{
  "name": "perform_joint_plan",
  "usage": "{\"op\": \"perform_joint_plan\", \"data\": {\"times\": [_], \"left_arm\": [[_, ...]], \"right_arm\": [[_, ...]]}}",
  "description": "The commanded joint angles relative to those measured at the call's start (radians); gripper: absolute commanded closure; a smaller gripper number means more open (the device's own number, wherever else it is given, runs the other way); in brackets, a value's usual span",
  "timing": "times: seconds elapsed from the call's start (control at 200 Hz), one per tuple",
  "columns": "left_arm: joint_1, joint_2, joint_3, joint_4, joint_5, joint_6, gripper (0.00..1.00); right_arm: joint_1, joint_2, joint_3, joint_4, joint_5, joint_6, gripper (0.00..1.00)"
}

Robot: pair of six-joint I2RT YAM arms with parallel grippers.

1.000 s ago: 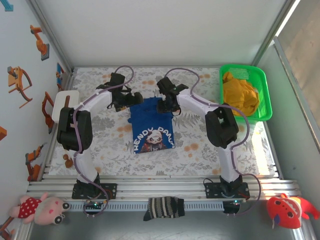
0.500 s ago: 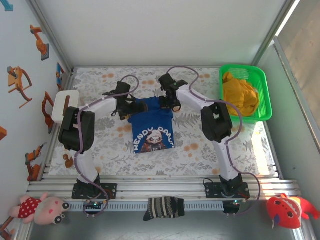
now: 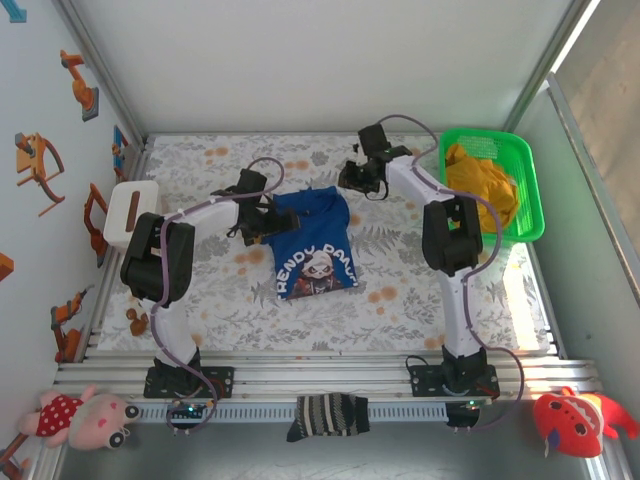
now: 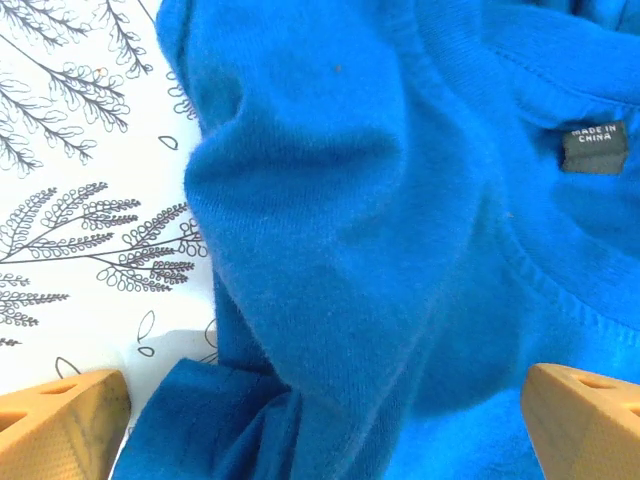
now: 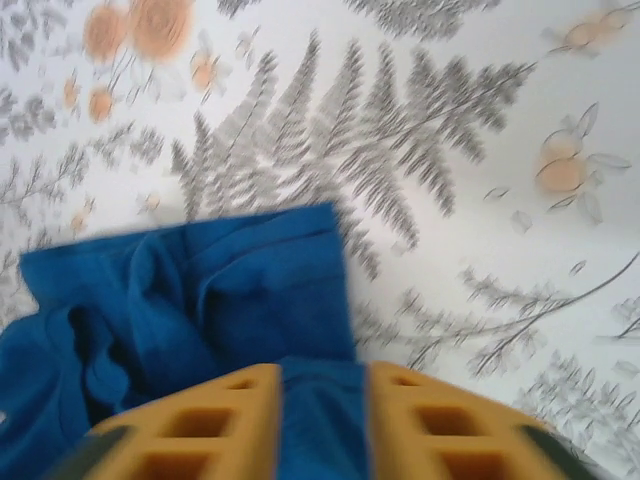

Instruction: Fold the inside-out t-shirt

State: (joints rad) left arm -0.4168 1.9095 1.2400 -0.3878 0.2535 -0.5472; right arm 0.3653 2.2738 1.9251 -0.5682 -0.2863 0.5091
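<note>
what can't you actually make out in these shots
- Right wrist view: motion blur; unclear whether the right gripper is pinching the t-shirt or only over it.
- Left wrist view: the frame crops the t-shirt's outline and most of the left gripper.
- Top view: the left gripper covers the t-shirt's upper-left corner.

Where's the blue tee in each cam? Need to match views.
Top external: the royal-blue cloth t-shirt lies mid-frame, printed side up.
Left wrist: it covers the middle and right, with its black neck label at upper right.
Right wrist: it sits lower left, a strip of it running between the right gripper fingers.
Shared landmark: the white fern-print table cover.
</note>
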Motion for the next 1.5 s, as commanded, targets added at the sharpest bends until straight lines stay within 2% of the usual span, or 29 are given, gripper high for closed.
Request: {"op": "perform_joint_plan", "data": {"times": [0.0,0.185,0.275,0.33,0.481,0.561,0.626,0.721,0.871,0.911,1.057,1.177,1.262,1.402,1.492], "left_arm": [[0.019,0.006,0.050,-0.018,-0.016,-0.004,0.00],[0.069,-0.071,0.095,-0.055,-0.013,0.020,0.02],[0.078,-0.067,0.139,-0.097,-0.026,0.057,0.02],[0.080,-0.057,0.154,-0.107,-0.024,0.073,0.01],[0.076,-0.023,0.154,-0.071,0.030,0.076,0.22],[0.067,-0.006,0.143,-0.034,0.065,0.063,0.35],[0.055,0.008,0.138,-0.015,0.066,0.058,0.38],[0.051,0.045,0.142,-0.010,0.053,0.054,0.50],[0.065,0.114,0.165,0.000,0.036,0.053,0.57],[0.075,0.134,0.176,0.000,0.029,0.053,0.57],[0.106,0.193,0.216,0.003,0.000,0.057,0.57],[0.126,0.210,0.257,-0.017,0.009,0.077,0.54],[0.133,0.175,0.266,-0.031,0.006,0.100,0.42],[0.151,0.100,0.252,-0.033,0.006,0.120,0.20],[0.153,0.095,0.277,-0.063,0.015,0.139,0.12]], "right_arm": [[-0.011,-0.025,-0.021,0.086,-0.052,0.041,0.62],[-0.010,-0.196,-0.221,0.139,-0.042,0.033,0.61],[-0.004,-0.250,-0.309,0.182,-0.068,0.048,0.69],[0.002,-0.273,-0.353,0.212,-0.087,0.067,0.79],[0.040,-0.265,-0.394,0.253,-0.117,0.092,1.00],[0.058,-0.224,-0.380,0.259,-0.129,0.100,1.00],[0.067,-0.188,-0.363,0.263,-0.126,0.109,1.00],[0.068,-0.123,-0.312,0.252,-0.126,0.118,1.00],[0.064,-0.030,-0.198,0.204,-0.117,0.104,1.00],[0.061,-0.008,-0.174,0.196,-0.122,0.102,1.00],[0.057,0.064,-0.076,0.145,-0.137,0.088,0.85],[0.055,0.046,-0.075,0.143,-0.171,0.075,0.80],[0.050,-0.034,-0.113,0.151,-0.170,0.039,0.76],[0.028,-0.140,-0.155,0.131,-0.126,-0.025,0.56],[0.015,-0.142,-0.142,0.095,-0.075,-0.066,0.44]]}}
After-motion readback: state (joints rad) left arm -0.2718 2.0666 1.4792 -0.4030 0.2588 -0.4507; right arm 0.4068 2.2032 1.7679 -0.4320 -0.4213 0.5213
